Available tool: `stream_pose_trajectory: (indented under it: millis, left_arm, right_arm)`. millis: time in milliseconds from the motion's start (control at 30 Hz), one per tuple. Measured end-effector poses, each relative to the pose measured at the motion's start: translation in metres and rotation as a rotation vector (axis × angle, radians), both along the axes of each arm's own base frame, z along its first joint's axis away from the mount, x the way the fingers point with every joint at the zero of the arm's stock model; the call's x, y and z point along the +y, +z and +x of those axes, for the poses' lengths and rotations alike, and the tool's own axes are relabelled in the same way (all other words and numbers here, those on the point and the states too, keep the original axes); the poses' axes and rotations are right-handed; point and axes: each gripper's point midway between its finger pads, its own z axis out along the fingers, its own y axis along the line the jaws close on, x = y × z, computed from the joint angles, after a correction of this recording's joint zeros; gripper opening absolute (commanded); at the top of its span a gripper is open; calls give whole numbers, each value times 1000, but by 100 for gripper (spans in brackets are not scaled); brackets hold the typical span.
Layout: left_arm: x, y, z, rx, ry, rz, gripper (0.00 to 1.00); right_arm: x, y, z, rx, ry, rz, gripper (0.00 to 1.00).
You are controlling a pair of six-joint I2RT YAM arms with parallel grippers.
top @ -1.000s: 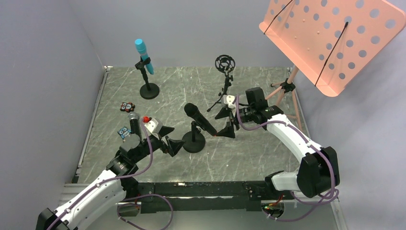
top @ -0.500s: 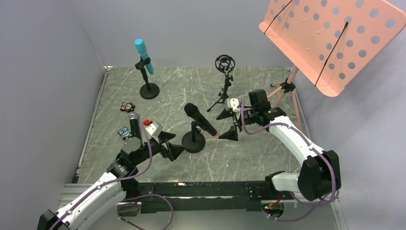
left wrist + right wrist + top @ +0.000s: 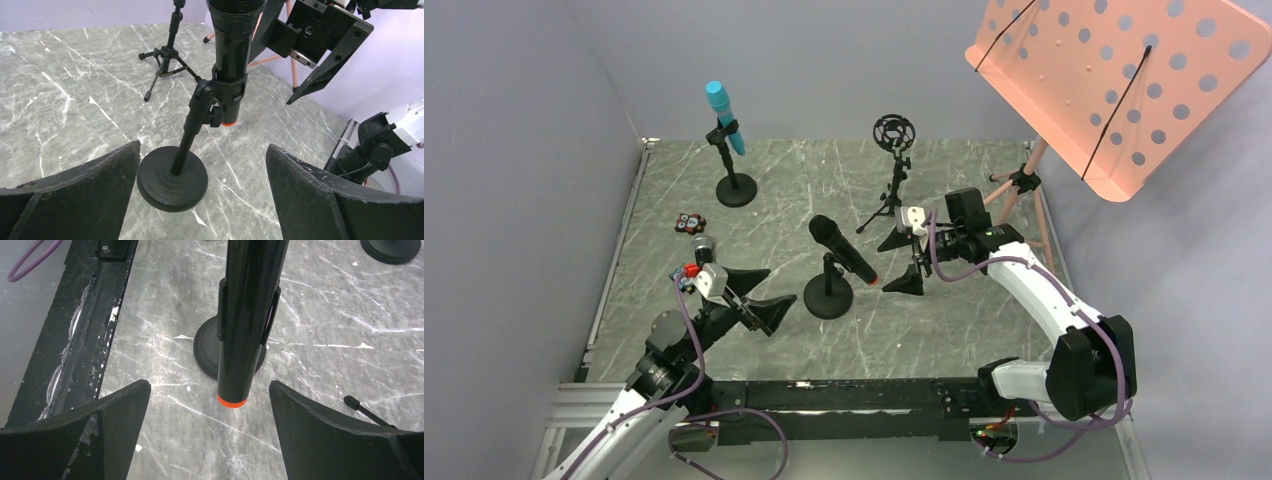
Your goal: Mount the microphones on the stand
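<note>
The black mic [image 3: 844, 250], glossy with an orange end cap, sits clipped and tilted in the round-base stand [image 3: 829, 297] mid-surface [image 3: 944, 320]. I have the left claw [image 3: 774, 287] and right claw [image 3: 892, 263] spread wide either side.

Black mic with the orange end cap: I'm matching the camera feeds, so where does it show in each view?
Top external: the black mic sits mid-table, tilted in the clip of the round-based stand.
Left wrist: the mic is at top centre, its head cut off by the frame.
Right wrist: the mic is at top centre, a glossy barrel pointing down.
Shared landmark: its orange end cap, the mic's lowest point in each picture.
</note>
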Motion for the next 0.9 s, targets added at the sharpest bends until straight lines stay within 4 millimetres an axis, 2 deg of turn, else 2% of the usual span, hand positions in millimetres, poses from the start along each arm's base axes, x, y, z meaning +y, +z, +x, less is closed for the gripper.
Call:
stream_pose_trajectory:
  millis: [167, 300, 367, 567, 900]
  left_arm:
    - [0, -7, 3, 17, 11, 22, 99]
    - [-7, -26, 10, 72, -11, 128, 99]
    - [-13, -30, 16, 88, -35, 199, 99]
    - [-34, -16, 29, -19, -132, 343, 99]
    - [-57, -46, 37, -115, -272, 457, 98]
  right_arm:
    - [-5, -1, 3, 5, -18, -4, 95]
    - [-10, -2, 5, 9, -32, -8, 95]
    - [-10, -4, 5, 12, -31, -11, 95]
    - [-12, -8, 2, 25, -21, -23, 95]
    - [-13, -13, 1, 32, -1, -38, 95]
